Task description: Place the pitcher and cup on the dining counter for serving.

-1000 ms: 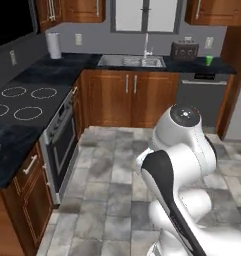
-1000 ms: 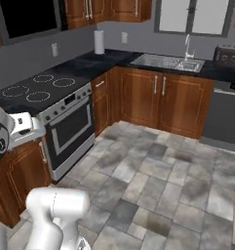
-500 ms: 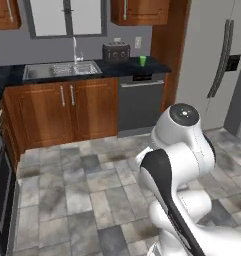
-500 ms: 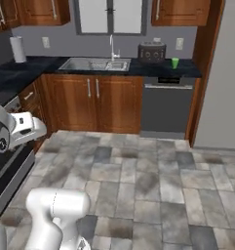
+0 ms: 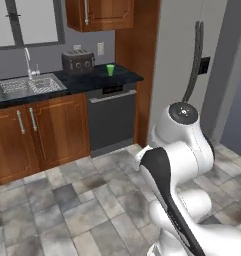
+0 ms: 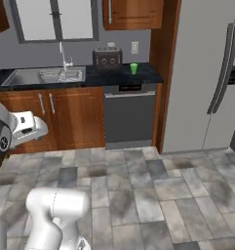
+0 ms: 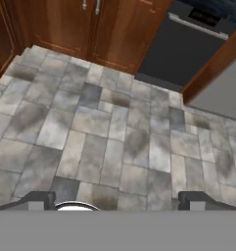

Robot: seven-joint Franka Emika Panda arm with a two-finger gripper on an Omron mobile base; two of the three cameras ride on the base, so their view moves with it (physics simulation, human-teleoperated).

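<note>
— Looking for the cup (image 5: 110, 70), where did you find it?

— It stood upright at upper centre of the left base view, on the worktop (image 5: 117, 78), just to the right of the toaster (image 5: 78, 61) and apart from it. In the right base view the cup (image 6: 133, 69) sat upper centre too, right of the toaster (image 6: 107, 58), above the dishwasher (image 6: 129, 116).

— And your claw?

— My gripper (image 7: 123, 200) showed at the bottom of the hand view, its two dark fingertips (image 7: 37, 200) set wide apart with bare floor (image 7: 114, 127) between them. It was open and held nothing.

— What lay under it?

— Grey stone tiles. The dishwasher (image 7: 188, 49) filled the upper right of that view, wooden cabinet doors (image 7: 90, 29) the upper left.

— Anything else in the base views?

— The sink (image 5: 29, 86) with its tap lay at the left edge of the left base view, left of the toaster. The fridge (image 6: 206, 73) took the right side of the right base view, with a tall wooden panel between it and the dishwasher. My arm (image 5: 179, 165) rose at lower right of the left base view.

— The pitcher, the dining counter?

— I could not tell where they were.
</note>
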